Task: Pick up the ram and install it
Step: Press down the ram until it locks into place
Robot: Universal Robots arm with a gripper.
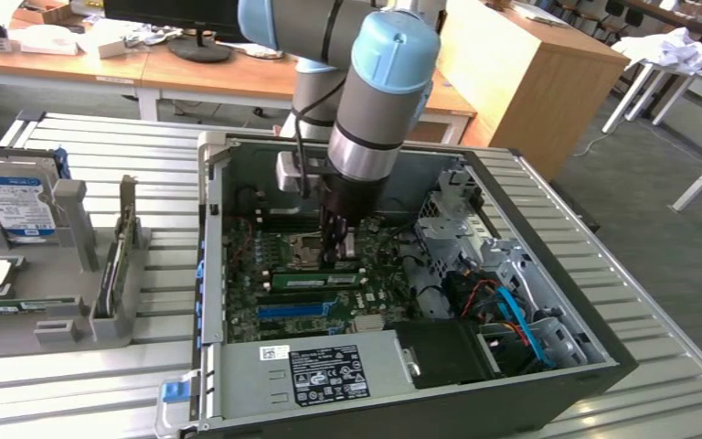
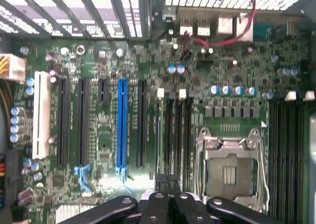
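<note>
The ram (image 1: pixel 314 278) is a green stick with a pale label, standing on edge in a black slot of the motherboard (image 1: pixel 244 315) inside the open computer case (image 1: pixel 534 393). In the wrist view the ram (image 2: pixel 159 135) shows edge-on as a thin green line in the slot beside the other black memory slots. My gripper (image 1: pixel 336 254) reaches down into the case just over one end of the stick. Its black fingertips (image 2: pixel 168 180) are pressed together, shut, with nothing between them, close to that end of the ram; I cannot tell if they touch it.
A bright blue slot (image 2: pixel 122 122) and the metal processor socket (image 2: pixel 229 169) flank the memory slots. A grey power supply (image 1: pixel 326 370) fills the case's near side, with cables (image 1: pixel 510 306) at the exterior view's right. A hard drive (image 1: pixel 15 206) stands in a grey fixture (image 1: pixel 65 306) at the left.
</note>
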